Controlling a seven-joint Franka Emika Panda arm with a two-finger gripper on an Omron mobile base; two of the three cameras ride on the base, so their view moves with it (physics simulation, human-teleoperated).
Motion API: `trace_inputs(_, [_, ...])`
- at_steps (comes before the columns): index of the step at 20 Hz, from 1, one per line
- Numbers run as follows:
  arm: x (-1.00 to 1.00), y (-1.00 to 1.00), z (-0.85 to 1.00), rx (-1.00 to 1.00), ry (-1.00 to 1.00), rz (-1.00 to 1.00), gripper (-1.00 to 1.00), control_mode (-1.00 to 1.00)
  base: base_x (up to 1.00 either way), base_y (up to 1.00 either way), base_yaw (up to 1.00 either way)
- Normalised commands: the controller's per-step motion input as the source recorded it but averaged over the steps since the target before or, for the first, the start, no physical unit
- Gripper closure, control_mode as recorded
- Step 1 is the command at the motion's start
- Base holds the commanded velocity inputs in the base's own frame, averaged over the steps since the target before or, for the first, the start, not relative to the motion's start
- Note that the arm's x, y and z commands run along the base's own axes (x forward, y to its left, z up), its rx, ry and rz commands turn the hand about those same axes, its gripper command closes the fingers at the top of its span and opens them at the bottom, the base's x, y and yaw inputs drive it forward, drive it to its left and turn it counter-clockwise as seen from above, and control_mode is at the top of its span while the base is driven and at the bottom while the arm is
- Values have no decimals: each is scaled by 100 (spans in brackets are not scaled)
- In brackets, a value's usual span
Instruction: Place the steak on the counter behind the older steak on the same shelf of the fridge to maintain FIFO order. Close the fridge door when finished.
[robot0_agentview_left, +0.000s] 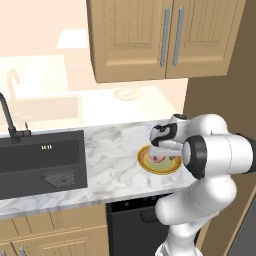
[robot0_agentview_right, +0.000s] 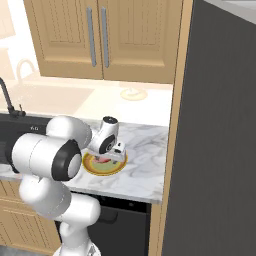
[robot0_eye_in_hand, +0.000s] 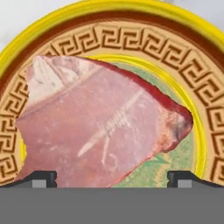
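Steak (robot0_eye_in_hand: 100, 127) is seen lying on a round plate (robot0_agentview_left: 150, 165) with a yellow rim and a brown key-pattern band, and the plate stands on the white marbled tabletop (robot0_agentview_left: 112, 167), near its right end and just beside the tall grey fridge (robot0_agentview_right: 220, 150). The meat is pale pink with whitish streaks and a darker red edge, and a green patch of the plate's centre is left uncovered beside it.

The white arm is bent over the tabletop, with the hand turned downward directly above the plate. The jaws (robot0_eye_in_hand: 112, 177) are held wide apart, one tip on either side of the steak; nothing is gripped between them. Whether the tips touch the meat or the plate cannot be told.

In both base views the steak is largely covered by the hand, and only a small pink and red patch can be made out on the plate. In the hand view the plate's rim is cut off at the sides and bottom. A dark sink (robot0_agentview_left: 42, 162) with a black tap (robot0_agentview_left: 7, 117) is set into the tabletop to the left, well apart from the plate. The fridge's side is seen as a flat grey panel, cut off at the right edge.
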Motion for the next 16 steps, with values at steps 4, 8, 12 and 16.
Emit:
trace_inputs(4, [31, 0, -3, 0, 0, 0, -100, -100, 0, 0, 0])
trace_inputs(8, [22, 0, -15, 0, 0, 0, -100, -100, 0, 0, 0])
trace_inputs(12, [4, 0, -40, 0, 0, 0, -100, -100, 0, 0, 0])
trace_inputs(16, [10, 0, -28, 0, 0, 0, -100, -100, 0, 0, 0])
